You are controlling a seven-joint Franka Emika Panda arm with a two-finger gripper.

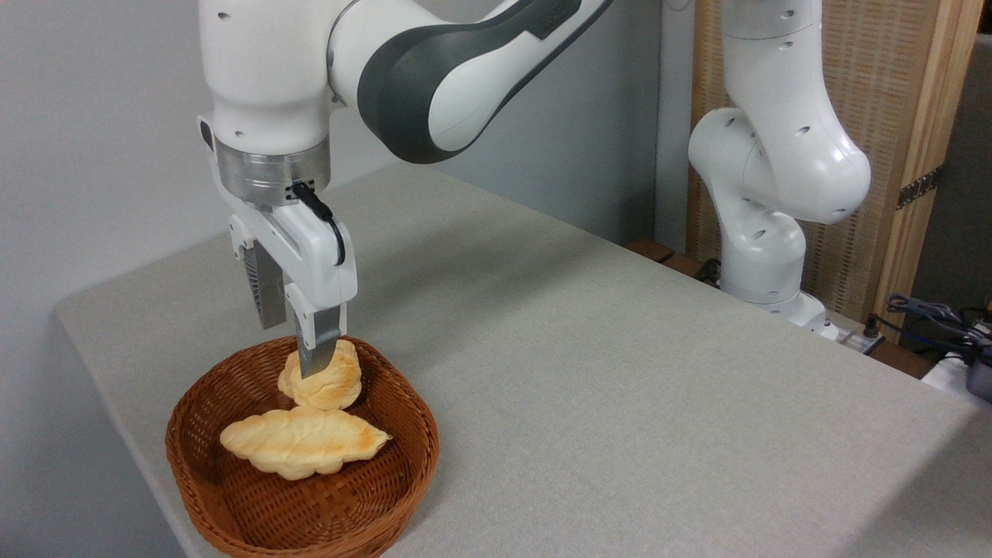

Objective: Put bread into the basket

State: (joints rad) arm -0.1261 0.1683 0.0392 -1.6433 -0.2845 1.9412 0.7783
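Over the basket [194, 434], gripper [314, 364] pinches the bread [335, 384]; far finger hidden.

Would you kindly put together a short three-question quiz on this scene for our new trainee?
1. True or false: the bun is inside the basket.
2. Multiple choice: the flat loaf lies (A) on the table beside the basket, (B) in the basket, nearer the camera than the bun, (C) in the tool's grip.
3. Fill in: the tool has its fingers on the ____.

Key
1. True: the bun is within the rim, though whether it rests on the bottom cannot be told.
2. B.
3. Bun.
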